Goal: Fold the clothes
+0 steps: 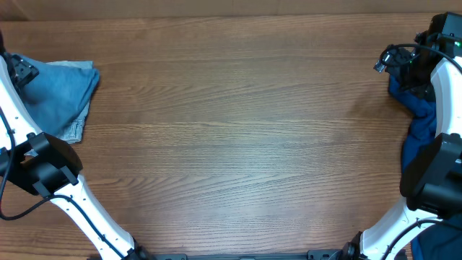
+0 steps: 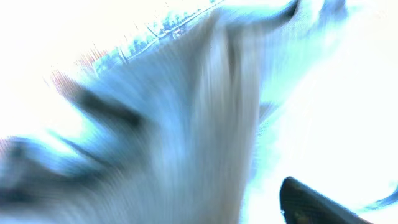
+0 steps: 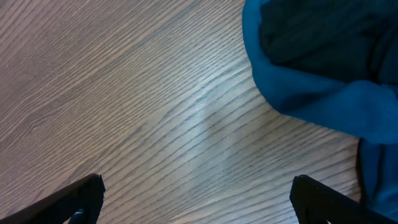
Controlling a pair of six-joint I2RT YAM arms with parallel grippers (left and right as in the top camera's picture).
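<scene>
A folded piece of pale washed denim (image 1: pixel 63 94), part of the clothes, lies at the table's far left edge. My left gripper (image 1: pixel 22 72) hovers over its left part. In the left wrist view the picture is blurred and blurred denim (image 2: pixel 161 124) fills it; only one dark finger (image 2: pixel 314 202) shows, far out to the right, so the jaws stand open. A deep-blue top (image 1: pixel 422 119) lies bunched at the right edge. My right gripper (image 3: pixel 196 186) is open over bare wood just beside the top (image 3: pixel 311 56), with nothing between its fingers.
The wooden table (image 1: pixel 231 144) stretches between the two garments. Both white arms run along the left and right sides down to the front edge. More blue cloth (image 1: pixel 442 242) shows at the bottom right corner behind the right arm.
</scene>
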